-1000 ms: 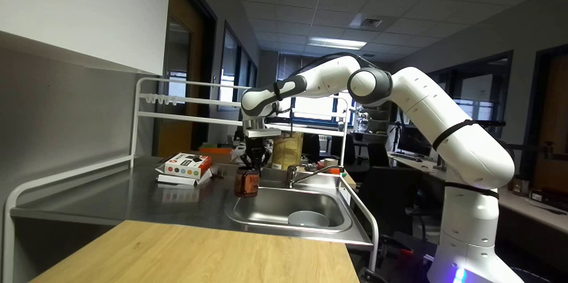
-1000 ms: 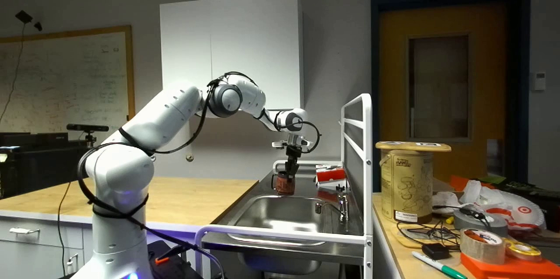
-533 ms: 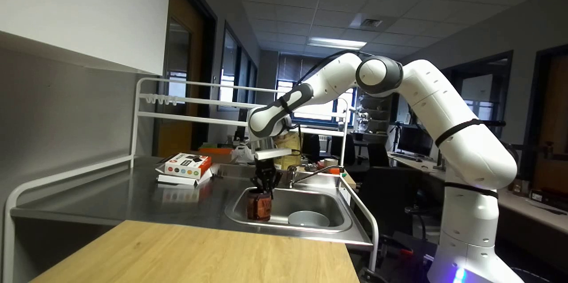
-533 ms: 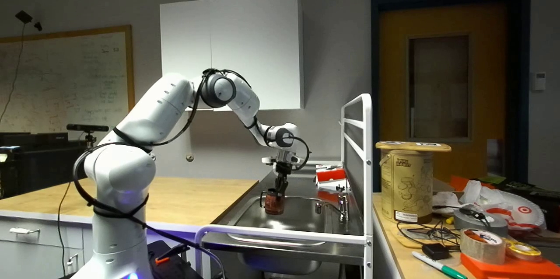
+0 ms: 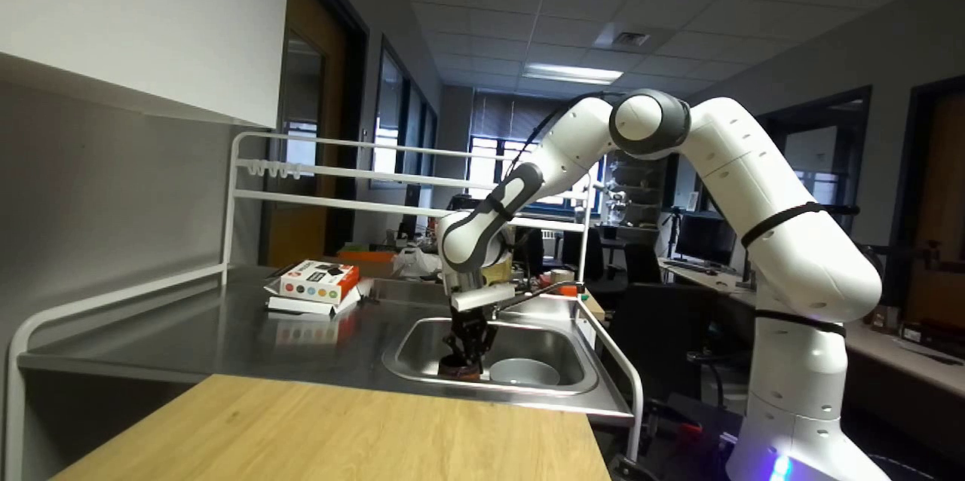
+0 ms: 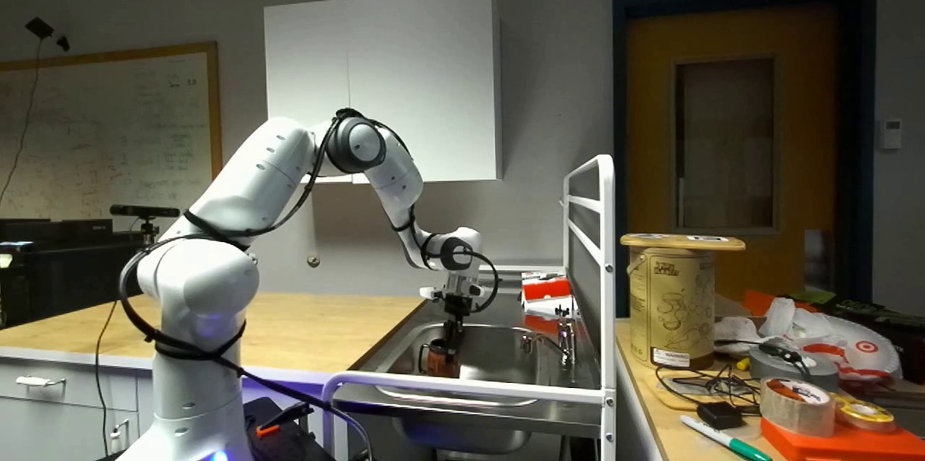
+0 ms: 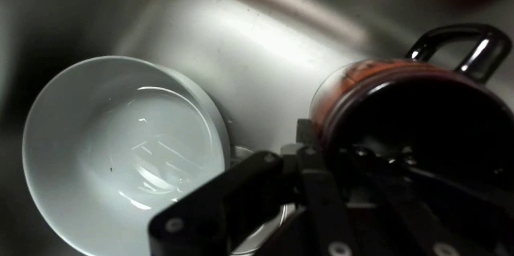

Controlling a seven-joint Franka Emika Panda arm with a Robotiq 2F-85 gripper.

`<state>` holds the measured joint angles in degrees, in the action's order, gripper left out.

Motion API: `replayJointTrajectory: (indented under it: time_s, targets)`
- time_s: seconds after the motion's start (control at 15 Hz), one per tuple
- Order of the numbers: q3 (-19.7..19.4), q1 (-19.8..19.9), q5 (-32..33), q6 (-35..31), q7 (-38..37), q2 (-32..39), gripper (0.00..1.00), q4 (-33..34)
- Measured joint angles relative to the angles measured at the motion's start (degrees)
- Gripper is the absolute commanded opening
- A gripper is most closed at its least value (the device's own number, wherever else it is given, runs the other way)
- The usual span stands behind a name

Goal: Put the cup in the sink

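Observation:
The cup (image 5: 451, 371) is a dark brown and orange mug with a black handle. It also shows in an exterior view (image 6: 442, 363) and in the wrist view (image 7: 373, 72). It is inside the sink basin (image 5: 528, 339), roughly upright; whether it touches the floor is hidden. My gripper (image 5: 471, 351) points down and is shut on the cup's wall. In the wrist view, one finger of the gripper (image 7: 327, 147) is outside the wall and the other inside the dark mouth. The sink's bare metal floor (image 7: 257, 47) shows beside it.
A white bowl (image 7: 120, 147) sits in the sink beside the cup, and shows in an exterior view (image 5: 524, 371). The faucet (image 6: 567, 345) stands at the sink's side. White rack bars (image 6: 462, 384) edge the counter. A red and white box (image 5: 318, 283) lies on the counter.
The gripper has carried the cup from over the sink's edge into the basin, moving it down. The wrist has tilted somewhat. The bowl has not moved.

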<state>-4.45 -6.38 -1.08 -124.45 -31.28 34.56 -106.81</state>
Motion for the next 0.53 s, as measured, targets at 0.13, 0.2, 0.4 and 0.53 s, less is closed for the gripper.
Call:
replayJointTrajectory:
  time_s: [0.13, 0.2, 0.4, 0.53]
  targets:
    - [-0.01, -0.63, 0.24, -1.09, 0.0, 0.25, 0.05, -0.27]
    - [-0.02, -0.97, 0.36, -1.4, 0.0, 0.41, 0.05, -0.27]
    - [-0.25, -1.71, 1.1, -2.21, 0.0, 0.75, 0.35, -0.23]
    - [-0.37, -1.97, 1.55, -2.26, 0.0, 0.97, 0.4, -0.09]
